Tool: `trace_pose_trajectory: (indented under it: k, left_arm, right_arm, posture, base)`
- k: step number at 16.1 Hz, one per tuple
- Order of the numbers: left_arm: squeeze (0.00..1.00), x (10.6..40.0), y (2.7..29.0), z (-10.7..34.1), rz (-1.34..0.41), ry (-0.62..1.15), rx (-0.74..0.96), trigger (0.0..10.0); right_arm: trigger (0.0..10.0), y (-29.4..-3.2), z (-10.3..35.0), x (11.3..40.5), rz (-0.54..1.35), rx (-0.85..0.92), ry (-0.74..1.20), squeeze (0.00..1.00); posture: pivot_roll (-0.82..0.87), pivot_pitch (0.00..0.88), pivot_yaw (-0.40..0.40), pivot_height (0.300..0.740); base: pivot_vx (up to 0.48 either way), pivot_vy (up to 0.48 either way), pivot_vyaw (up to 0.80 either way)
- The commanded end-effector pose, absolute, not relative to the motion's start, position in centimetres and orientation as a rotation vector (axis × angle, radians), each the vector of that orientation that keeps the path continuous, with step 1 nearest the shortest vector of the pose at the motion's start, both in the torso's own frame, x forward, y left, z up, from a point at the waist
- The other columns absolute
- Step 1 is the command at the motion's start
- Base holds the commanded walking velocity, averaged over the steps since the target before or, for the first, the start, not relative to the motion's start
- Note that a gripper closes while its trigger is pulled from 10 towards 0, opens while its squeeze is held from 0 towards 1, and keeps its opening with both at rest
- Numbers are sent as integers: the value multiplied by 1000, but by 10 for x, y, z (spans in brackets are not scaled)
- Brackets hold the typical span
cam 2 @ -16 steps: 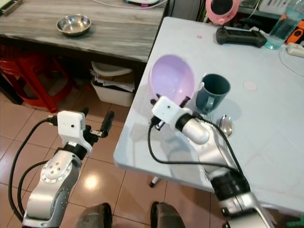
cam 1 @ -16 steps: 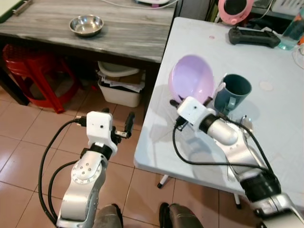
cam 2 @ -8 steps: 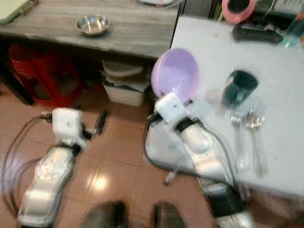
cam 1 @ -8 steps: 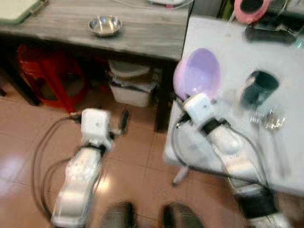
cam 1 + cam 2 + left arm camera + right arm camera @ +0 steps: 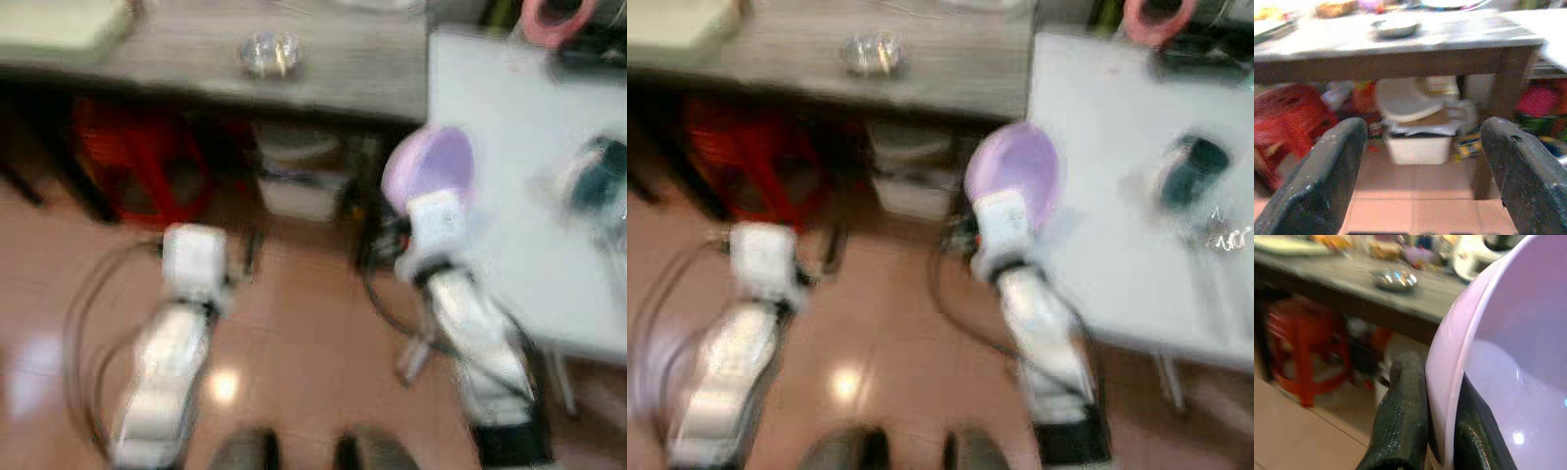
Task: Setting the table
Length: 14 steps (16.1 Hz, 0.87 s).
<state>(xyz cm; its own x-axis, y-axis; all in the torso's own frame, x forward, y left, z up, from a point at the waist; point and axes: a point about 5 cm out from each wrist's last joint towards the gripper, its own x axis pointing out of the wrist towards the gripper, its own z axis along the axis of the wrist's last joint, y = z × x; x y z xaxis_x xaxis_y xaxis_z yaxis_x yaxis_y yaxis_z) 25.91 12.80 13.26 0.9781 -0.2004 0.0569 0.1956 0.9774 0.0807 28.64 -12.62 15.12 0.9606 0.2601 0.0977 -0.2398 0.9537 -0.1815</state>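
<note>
- the whole picture has slid since a second ago: the white table [image 5: 509,196] now sits further to the right and the grey wooden table [image 5: 323,73] with the small steel bowl [image 5: 266,51] has come more to the centre, so the camera has turned to the left; the blur suggests the robot is moving.
- the lilac bowl [image 5: 431,166] stays in the right gripper [image 5: 1442,431], now at the near left edge of the white table instead of over it, well away from the dark green mug [image 5: 602,176].
- my judgement: the bowl is being carried away from the mug toward another place, perhaps the grey wooden table, so the placing step is not yet done.
- the right arm is bent, its forearm points forward and up, and the bowl is held tilted with its hollow facing the camera.
- in the right wrist view the two black fingers [image 5: 1403,421] pinch the bowl's rim, one outside the wall and one inside.
- the left gripper [image 5: 1422,156] is held level at about table-top height over the tiled floor [image 5: 294,372], with its fingers spread wide and nothing between them; it points toward the white bin [image 5: 1418,144] under the grey wooden table.
</note>
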Motion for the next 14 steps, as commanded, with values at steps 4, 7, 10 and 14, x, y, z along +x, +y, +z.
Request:
trace_pose_trajectory:
  k: [4,7,10,14]
  left_arm:
    - [0,266,133,138,-203,-93,107,10000]
    - [0,266,131,138,-208,-100,100,10000]
    - [0,267,128,139,-217,-114,94,10000]
    - [0,267,123,142,-237,-134,82,10000]
  right_arm:
    - [10000,-124,165,286,261,-123,-169,0]
    - [10000,-124,167,286,262,-101,-173,0]
    - [10000,-122,168,286,279,-111,-171,0]
    - [10000,-121,170,288,292,-115,-177,0]
  posture:
    - [-10,117,-10,740]
    - [-12,112,-14,740]
    - [-13,108,-16,740]
    - [-14,106,-16,740]
  base:
    - [343,336,0]
    - [347,331,0]
    - [374,220,-485]
    - [429,0,-383]
